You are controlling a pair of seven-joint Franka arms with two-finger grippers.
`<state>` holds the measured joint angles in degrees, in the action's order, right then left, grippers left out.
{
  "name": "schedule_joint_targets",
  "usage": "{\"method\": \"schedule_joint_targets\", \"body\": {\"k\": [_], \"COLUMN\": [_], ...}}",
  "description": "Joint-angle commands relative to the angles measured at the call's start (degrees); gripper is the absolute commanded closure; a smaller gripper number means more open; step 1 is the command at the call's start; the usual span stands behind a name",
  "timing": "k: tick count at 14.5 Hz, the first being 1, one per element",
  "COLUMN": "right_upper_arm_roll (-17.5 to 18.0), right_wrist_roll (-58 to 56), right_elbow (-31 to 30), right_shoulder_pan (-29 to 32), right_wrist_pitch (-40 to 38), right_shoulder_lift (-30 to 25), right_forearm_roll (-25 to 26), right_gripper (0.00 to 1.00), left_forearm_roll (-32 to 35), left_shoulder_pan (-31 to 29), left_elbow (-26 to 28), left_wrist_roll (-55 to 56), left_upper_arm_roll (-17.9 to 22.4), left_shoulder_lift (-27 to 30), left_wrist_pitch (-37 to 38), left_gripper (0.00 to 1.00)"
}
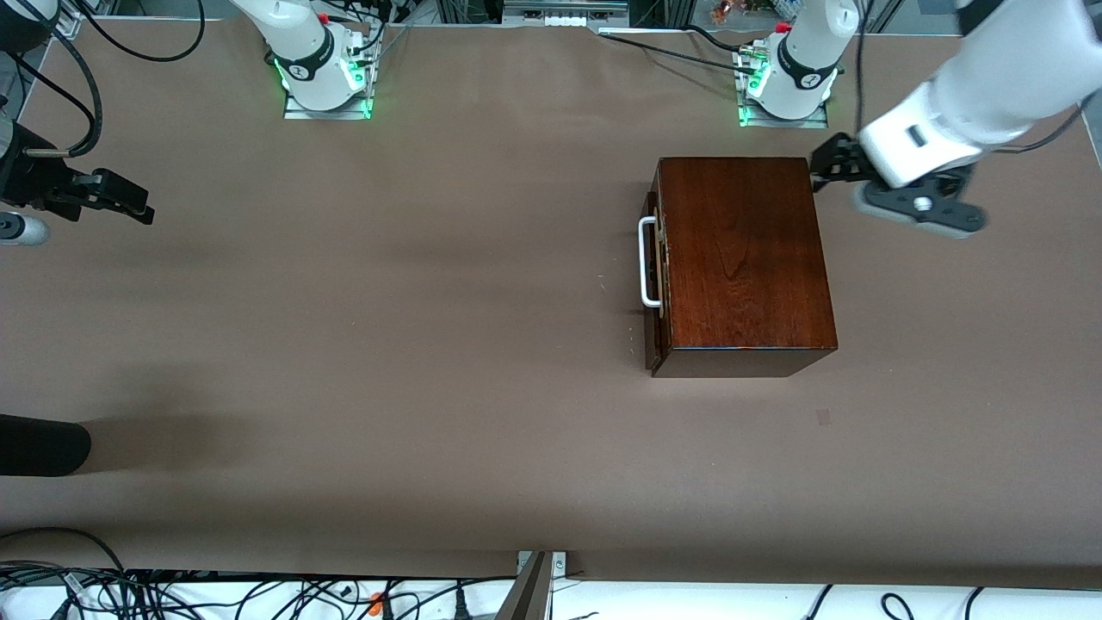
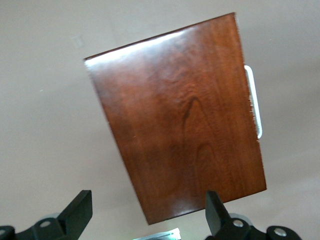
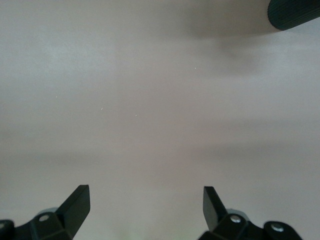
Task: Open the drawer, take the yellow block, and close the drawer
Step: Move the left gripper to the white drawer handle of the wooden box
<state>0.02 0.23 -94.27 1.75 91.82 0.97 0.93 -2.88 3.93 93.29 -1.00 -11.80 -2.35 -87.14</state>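
The dark reddish-brown wooden box (image 1: 745, 258) (image 2: 185, 120) stands on the table toward the left arm's end. Its drawer looks shut, and the white U-shaped handle (image 1: 647, 263) (image 2: 254, 100) faces the right arm's end. The yellow block is hidden. My left gripper (image 1: 825, 168) (image 2: 148, 210) hangs open over the table by the box's corner nearest the left arm's base, touching nothing. My right gripper (image 1: 116, 198) (image 3: 145, 207) waits open over bare table at the right arm's end, with nothing between its fingers.
A black cylinder (image 1: 43, 443) (image 3: 295, 12) reaches in over the table at the right arm's end, nearer the front camera. The two arm bases (image 1: 323, 73) (image 1: 788, 82) stand along the table's edge farthest from that camera. Cables (image 1: 129, 590) and a metal bracket (image 1: 538, 585) lie past the nearest edge.
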Motion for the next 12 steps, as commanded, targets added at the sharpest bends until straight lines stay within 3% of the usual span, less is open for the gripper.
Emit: {"method": "schedule_joint_targets", "body": {"k": [1, 5, 9, 12], "right_upper_arm_roll": [0.51, 0.51, 0.51, 0.51], "right_wrist_roll": [-0.76, -0.76, -0.76, -0.76], "right_elbow": [0.49, 0.49, 0.49, 0.49], "right_shoulder_pan": [0.71, 0.71, 0.71, 0.71], "right_wrist_pitch": [-0.59, -0.59, -0.59, -0.59], "right_shoulder_lift": [0.08, 0.08, 0.08, 0.08], "right_forearm_roll": [-0.93, -0.93, -0.93, -0.93], "right_gripper": [0.00, 0.00, 0.00, 0.00], "left_forearm_roll": [-1.07, -0.99, -0.46, 0.07], "left_shoulder_pan": [0.81, 7.39, 13.37, 16.63], "left_elbow": [-7.67, -12.96, -12.79, -12.44], "left_wrist_roll": [2.83, 8.02, 16.36, 19.81], "left_upper_arm_roll": [-3.13, -3.49, -3.40, -3.23], "left_shoulder_lift": [-8.18, -17.23, -21.64, -24.63], "left_wrist_pitch": [-0.22, -4.24, -12.60, -14.81], "left_gripper": [0.00, 0.00, 0.00, 0.00]}}
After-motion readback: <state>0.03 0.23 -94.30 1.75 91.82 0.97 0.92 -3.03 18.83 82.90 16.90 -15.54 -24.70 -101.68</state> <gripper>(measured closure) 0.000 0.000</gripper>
